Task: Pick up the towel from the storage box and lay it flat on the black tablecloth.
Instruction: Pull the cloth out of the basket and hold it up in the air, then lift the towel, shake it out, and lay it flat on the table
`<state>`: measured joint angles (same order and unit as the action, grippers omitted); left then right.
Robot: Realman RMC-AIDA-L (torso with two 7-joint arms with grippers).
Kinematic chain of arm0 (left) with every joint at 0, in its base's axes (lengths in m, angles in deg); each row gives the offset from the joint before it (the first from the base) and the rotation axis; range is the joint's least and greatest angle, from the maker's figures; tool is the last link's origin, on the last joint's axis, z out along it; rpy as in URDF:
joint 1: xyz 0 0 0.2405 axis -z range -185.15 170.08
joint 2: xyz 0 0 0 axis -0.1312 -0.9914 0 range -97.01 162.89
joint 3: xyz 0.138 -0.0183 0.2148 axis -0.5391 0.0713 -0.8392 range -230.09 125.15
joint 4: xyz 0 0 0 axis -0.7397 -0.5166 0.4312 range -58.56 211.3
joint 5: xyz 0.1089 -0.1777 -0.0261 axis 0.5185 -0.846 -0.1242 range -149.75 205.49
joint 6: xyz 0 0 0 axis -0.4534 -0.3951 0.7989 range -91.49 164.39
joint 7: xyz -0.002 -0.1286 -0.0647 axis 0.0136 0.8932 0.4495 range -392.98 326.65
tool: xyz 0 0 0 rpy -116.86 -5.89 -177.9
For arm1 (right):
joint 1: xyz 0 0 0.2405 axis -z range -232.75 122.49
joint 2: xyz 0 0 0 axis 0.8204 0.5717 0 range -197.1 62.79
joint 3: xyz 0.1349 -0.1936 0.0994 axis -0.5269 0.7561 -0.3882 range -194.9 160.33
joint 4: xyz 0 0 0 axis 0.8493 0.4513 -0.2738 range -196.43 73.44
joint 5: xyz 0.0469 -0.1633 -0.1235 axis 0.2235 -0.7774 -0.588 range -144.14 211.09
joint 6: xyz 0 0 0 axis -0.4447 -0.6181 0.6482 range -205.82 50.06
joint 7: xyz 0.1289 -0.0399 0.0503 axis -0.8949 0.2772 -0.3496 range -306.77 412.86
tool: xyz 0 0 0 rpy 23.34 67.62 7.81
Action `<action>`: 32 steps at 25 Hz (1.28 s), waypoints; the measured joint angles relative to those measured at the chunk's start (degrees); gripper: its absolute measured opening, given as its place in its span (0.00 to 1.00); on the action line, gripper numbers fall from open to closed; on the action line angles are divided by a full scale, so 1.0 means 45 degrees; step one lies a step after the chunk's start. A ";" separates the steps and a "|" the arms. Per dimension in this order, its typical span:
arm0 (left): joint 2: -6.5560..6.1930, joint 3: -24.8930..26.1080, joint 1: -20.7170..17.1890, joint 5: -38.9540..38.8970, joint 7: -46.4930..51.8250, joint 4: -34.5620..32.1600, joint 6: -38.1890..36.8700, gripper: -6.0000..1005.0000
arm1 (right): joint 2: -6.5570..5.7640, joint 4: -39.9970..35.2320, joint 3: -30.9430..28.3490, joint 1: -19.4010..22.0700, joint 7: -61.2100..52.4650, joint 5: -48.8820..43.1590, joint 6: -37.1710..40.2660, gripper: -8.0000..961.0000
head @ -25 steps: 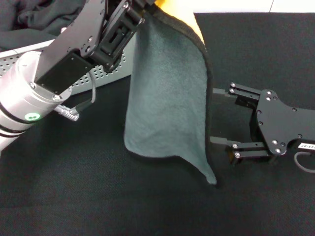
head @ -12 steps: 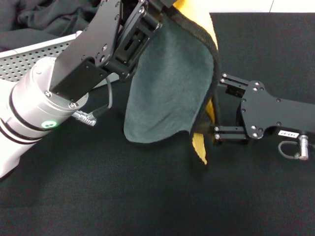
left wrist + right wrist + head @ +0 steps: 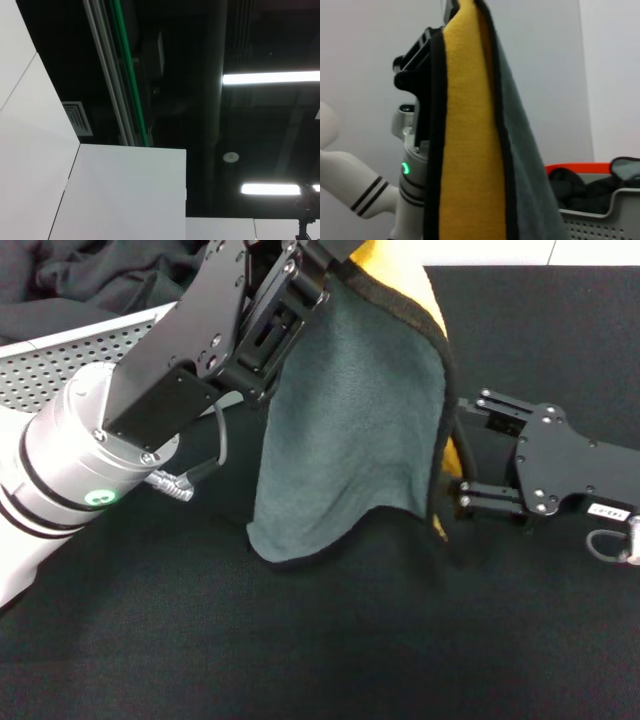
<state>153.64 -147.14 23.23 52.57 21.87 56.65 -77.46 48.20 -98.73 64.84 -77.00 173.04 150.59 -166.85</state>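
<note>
The towel (image 3: 350, 430) hangs from my left gripper (image 3: 312, 254) at the top edge of the head view, grey side toward the camera, yellow side behind, dark trim all round. Its lower edge hangs just above the black tablecloth (image 3: 300, 650). My right gripper (image 3: 462, 447) is open at the towel's right edge, one finger above and one below a strip of the yellow side. The right wrist view shows the towel (image 3: 467, 150) edge-on, with the left gripper (image 3: 420, 70) behind it. The left wrist view shows only white wall panels and the ceiling.
The storage box (image 3: 60, 355), light grey with small holes, stands at the back left behind my left arm, with dark clothing (image 3: 90, 275) in it. It also shows in the right wrist view (image 3: 600, 220).
My left arm carried the towel to the right. My right gripper came up to the towel's right edge, then shifted slightly right. The yellow corner that hung low half a second ago is now mostly hidden.
</note>
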 joint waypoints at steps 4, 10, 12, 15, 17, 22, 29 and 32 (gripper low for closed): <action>-0.0005 -0.0019 -0.0013 0.0050 0.0032 0.0001 0.0001 0.03 | -0.0025 0.0050 -0.0214 0.0183 0.0016 0.0002 0.0010 0.86; -0.0021 -0.0170 -0.0026 0.0088 0.0126 -0.0003 -0.0023 0.03 | -0.0048 0.0206 -0.0364 0.0262 0.0141 -0.0076 0.0029 0.59; -0.0015 -0.0305 -0.0057 0.0082 0.0128 -0.0036 -0.0040 0.03 | -0.0050 0.0208 -0.0366 0.0265 0.0145 -0.0102 0.0029 0.56; -0.0012 -0.0413 -0.0134 0.0030 0.0131 -0.0069 -0.0060 0.03 | -0.0051 0.0209 -0.0370 0.0268 0.0148 -0.0156 0.0024 0.51; -0.0011 -0.0414 -0.0153 0.0030 0.0132 -0.0072 -0.0065 0.03 | -0.0063 0.0206 -0.0370 0.0274 0.0164 -0.0178 0.0004 0.48; -0.0006 -0.0423 -0.0298 0.0074 0.0134 -0.0083 -0.0085 0.03 | -0.0088 0.0082 -0.0354 0.0342 0.0573 -0.0476 -0.0176 0.29; -0.0222 -0.0648 -0.0449 0.0508 0.1075 -0.0107 -0.0107 0.03 | -0.0299 -0.0470 -0.0872 0.0545 0.0301 -0.0496 -0.1234 0.04; -0.0604 -0.0598 -0.0498 0.1193 0.1935 -0.0142 -0.0150 0.03 | -0.0575 -0.1825 -0.1136 0.1048 -0.0762 -0.0503 -0.1692 0.02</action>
<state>150.92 -149.83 20.99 57.94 30.57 56.01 -78.13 45.61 -106.94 59.73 -72.29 169.61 148.33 -174.46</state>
